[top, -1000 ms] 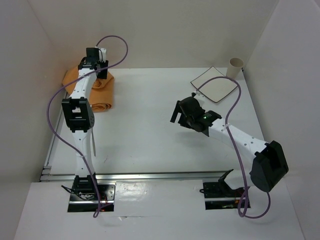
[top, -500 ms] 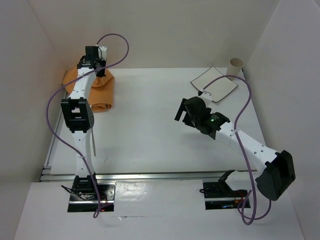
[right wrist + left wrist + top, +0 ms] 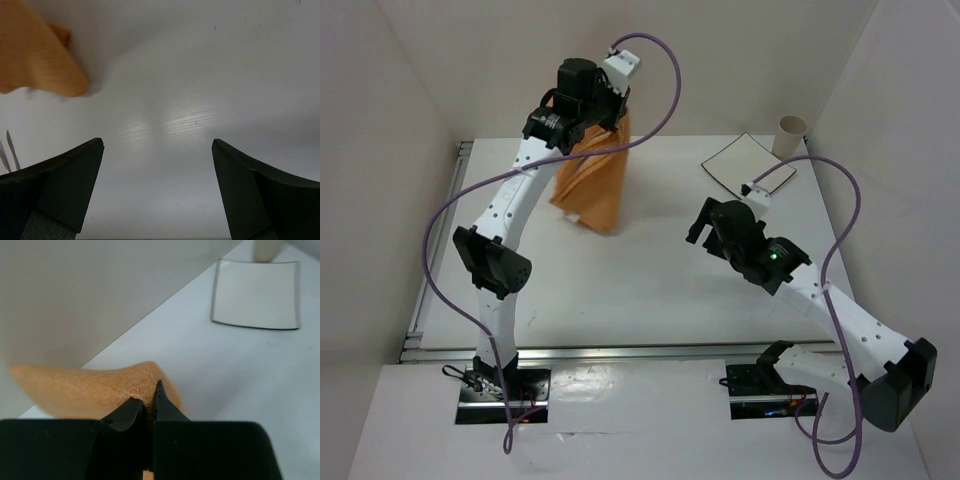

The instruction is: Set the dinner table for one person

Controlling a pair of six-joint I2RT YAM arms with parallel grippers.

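An orange cloth placemat (image 3: 592,185) hangs in the air over the far left of the white dinner table (image 3: 650,285), its lower corner near the surface. My left gripper (image 3: 592,112) is raised high and shut on the cloth's top fold. In the left wrist view the jaws (image 3: 150,401) pinch the orange weave (image 3: 95,385). My right gripper (image 3: 700,222) hovers open over the table's middle. Its wrist view shows the gripper (image 3: 157,145) spread wide over bare tabletop, with nothing between the fingers. The cloth (image 3: 35,55) is at that view's upper left.
A square white plate with a dark rim (image 3: 750,166) lies at the far right, also in the left wrist view (image 3: 257,295). A paper cup (image 3: 791,133) stands beyond it in the corner. Thin metal utensil tips (image 3: 8,150) show at the left edge. Walls enclose three sides.
My left gripper shut on the orange cloth, lifted it off the table's far left and swung it up and rightward. The right arm shifted slightly right, still open.
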